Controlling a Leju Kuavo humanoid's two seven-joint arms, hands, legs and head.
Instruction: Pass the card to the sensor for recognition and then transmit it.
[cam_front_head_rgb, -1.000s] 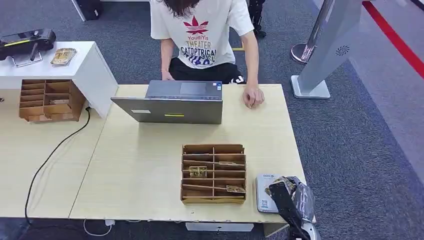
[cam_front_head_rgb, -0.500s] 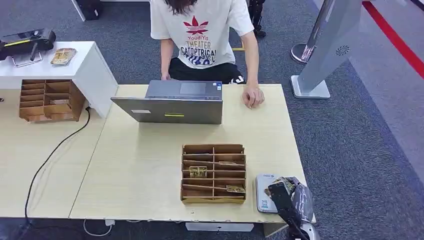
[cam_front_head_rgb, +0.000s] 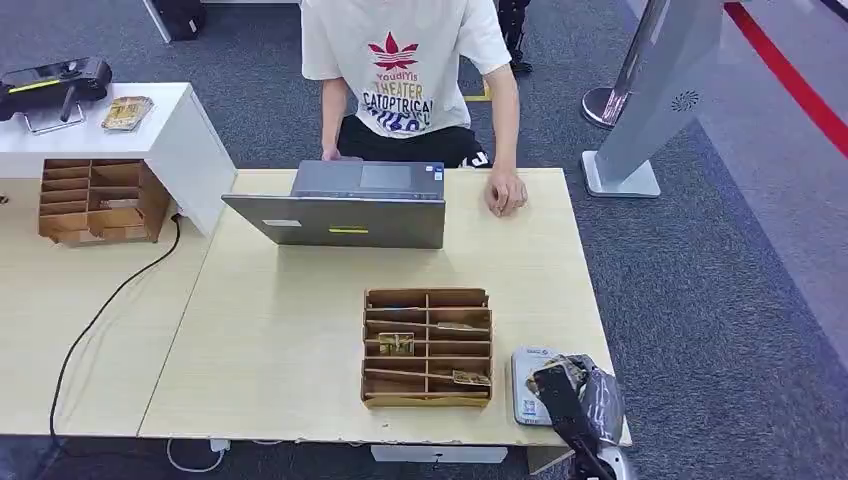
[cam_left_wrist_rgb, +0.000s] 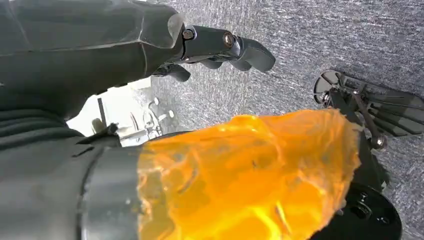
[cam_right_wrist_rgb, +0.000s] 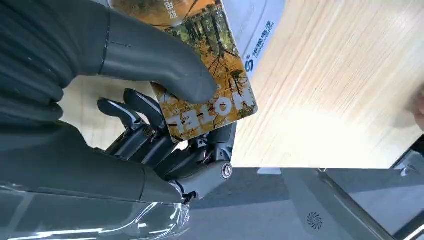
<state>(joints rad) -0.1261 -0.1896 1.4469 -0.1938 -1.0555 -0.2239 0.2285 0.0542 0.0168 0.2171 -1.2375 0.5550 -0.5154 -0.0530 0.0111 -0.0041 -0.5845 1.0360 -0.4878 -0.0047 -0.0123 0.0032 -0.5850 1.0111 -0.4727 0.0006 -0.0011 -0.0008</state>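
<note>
A light wooden table (cam_front_head_rgb: 300, 340) is seen from above, with a person (cam_front_head_rgb: 410, 70) seated at its far side behind an open laptop (cam_front_head_rgb: 345, 205). Near the table's front right corner, a small white card sensor (cam_front_head_rgb: 528, 385) lies flat just beside a wooden slotted card rack (cam_front_head_rgb: 427, 347). The right hand (cam_front_head_rgb: 570, 385) is held over the sensor, and a card (cam_right_wrist_rgb: 210, 65) printed with an autumn forest scene is pinched in it, the thumb pressed on the card's face and the fingers (cam_right_wrist_rgb: 145, 125) curled beneath. In the right wrist view the card is seen above the sensor's white surface; contact cannot be confirmed.

Compared with a second ago, the right hand has been shifted slightly toward the rack, while the card has been kept over the sensor. This suggests the recognition step is in progress or ending, with the handover not yet made.

The left hand (cam_left_wrist_rgb: 220, 45) hangs over grey carpet, with nothing held and its fingers open.
</note>
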